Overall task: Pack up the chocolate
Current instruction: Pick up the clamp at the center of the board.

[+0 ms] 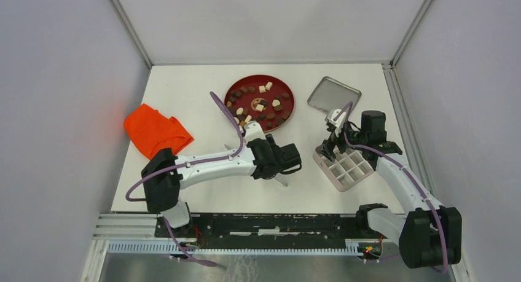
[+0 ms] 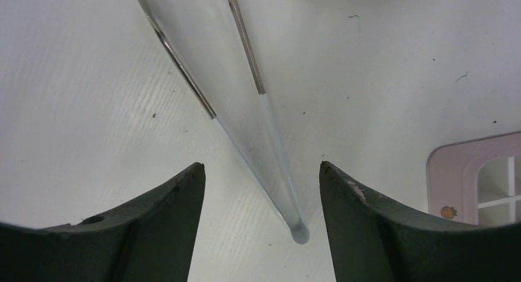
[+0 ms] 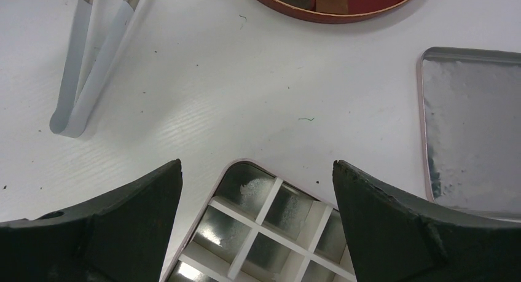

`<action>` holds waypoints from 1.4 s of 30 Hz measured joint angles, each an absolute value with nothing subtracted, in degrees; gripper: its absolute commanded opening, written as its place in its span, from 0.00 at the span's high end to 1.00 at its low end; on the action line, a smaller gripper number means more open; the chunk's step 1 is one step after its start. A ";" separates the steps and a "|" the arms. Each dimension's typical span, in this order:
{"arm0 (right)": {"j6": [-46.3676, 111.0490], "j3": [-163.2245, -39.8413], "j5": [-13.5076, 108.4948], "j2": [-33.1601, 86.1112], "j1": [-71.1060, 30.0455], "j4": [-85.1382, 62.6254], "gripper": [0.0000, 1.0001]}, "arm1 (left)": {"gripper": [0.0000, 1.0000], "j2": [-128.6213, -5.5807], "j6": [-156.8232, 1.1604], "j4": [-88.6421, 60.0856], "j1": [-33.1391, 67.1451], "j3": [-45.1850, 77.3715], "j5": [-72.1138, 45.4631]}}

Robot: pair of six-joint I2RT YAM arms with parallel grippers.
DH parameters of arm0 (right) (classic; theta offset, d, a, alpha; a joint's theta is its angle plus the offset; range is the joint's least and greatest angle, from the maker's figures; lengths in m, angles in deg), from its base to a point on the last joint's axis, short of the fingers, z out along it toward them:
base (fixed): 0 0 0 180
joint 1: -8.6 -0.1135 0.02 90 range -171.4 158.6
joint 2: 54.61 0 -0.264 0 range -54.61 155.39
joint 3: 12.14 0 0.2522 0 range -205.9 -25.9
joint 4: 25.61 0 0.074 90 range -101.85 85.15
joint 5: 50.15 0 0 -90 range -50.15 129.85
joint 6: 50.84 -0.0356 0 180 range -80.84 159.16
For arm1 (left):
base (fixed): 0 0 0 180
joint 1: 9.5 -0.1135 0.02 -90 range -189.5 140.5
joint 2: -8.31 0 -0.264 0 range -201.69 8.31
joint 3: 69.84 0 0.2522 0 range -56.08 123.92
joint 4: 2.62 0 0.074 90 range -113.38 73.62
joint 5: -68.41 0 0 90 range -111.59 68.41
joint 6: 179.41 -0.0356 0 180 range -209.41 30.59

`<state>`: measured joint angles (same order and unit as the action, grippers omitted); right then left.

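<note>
The chocolate [image 1: 261, 104] lies as many small dark, brown and cream pieces on a red plate [image 1: 287, 119] at the back middle. A few pieces show at the top of the right wrist view [image 3: 332, 4]. My left gripper [image 1: 285, 170] is low over the table in front of the plate. In its wrist view the left gripper [image 2: 261, 171] stands open, and metal tweezers [image 2: 273, 141] lie on the table below the fingers, touching neither. My right gripper [image 1: 329, 150] hangs open over the far-left corner of the divided tin box [image 1: 347, 169]. Nothing sits between the fingers of the right gripper [image 3: 257, 165].
The tin's lid [image 1: 333, 96] lies flat right of the plate, behind the box. An orange cloth [image 1: 156, 129] is bunched at the left. The box [image 3: 265, 202] has white dividers and bare metal cells. Its pink corner [image 2: 445, 177] shows at the left wrist view's right edge.
</note>
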<state>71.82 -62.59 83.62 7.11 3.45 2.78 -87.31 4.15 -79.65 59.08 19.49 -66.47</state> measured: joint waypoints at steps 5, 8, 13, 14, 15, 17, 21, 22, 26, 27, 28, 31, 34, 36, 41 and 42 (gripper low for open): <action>72.74 -62.59 83.05 6.89 3.45 2.98 0.02 | 0.42 -86.63 2.66 -70.73 56.28 14.40 -62.19; 73.13 -62.59 83.05 6.74 3.45 3.35 0.02 | 0.42 -86.15 1.98 -66.27 53.51 9.20 -59.34; 73.42 -62.59 83.14 6.74 3.45 3.66 0.02 | 0.42 -86.30 0.69 -64.17 50.91 7.89 -58.32; 73.48 -62.59 83.14 6.74 3.45 3.68 0.02 | 0.44 -86.50 0.48 -63.56 50.49 7.87 -58.05; 73.53 -62.59 83.14 6.74 3.45 3.68 0.02 | 0.47 -86.70 0.37 -63.01 50.18 7.82 -57.84; 73.53 -62.59 83.14 6.74 3.45 3.68 0.02 | 0.50 -87.13 0.17 -61.79 49.35 7.52 -57.29; 73.53 -62.59 83.14 6.74 3.45 3.68 0.02 | 0.51 -87.64 -0.27 -60.96 48.68 6.90 -56.90; 73.53 -62.59 83.14 6.74 3.45 3.68 0.02 | 0.51 -87.68 -0.31 -60.96 48.65 6.71 -56.66; 73.53 -62.59 83.16 6.85 3.45 3.68 0.02 | 0.51 -87.66 -0.33 -61.02 48.72 5.75 -55.78; 73.53 -62.59 83.14 6.91 3.43 3.68 0.02 | 0.51 -87.66 -0.33 -61.07 48.72 5.51 -55.76; 73.53 -62.59 83.14 7.00 3.45 3.68 0.02 | 0.52 -87.66 -0.33 -61.11 48.72 5.11 -55.74; 73.53 -62.59 83.16 7.15 3.43 3.68 0.02 | 0.54 -87.66 -0.31 -61.22 48.72 3.87 -55.76; 73.53 -62.59 83.18 7.44 3.43 3.70 0.02 | 0.57 -88.23 -0.29 -61.20 48.68 2.34 -55.85; 73.53 -62.59 83.16 7.59 3.38 3.70 0.02 | 0.61 -89.45 -0.29 -61.05 48.59 2.31 -55.89; 73.53 -62.59 83.16 7.83 3.34 3.70 0.02 | 0.70 -91.33 -0.33 -60.98 48.41 2.36 -56.68; 73.53 -62.59 83.16 7.87 3.34 3.72 0.02 | 0.72 -91.35 -0.33 -60.96 48.39 2.36 -56.68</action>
<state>73.53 -62.59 83.16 7.87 3.34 3.72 -91.35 -0.33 -60.96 48.39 2.36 -56.68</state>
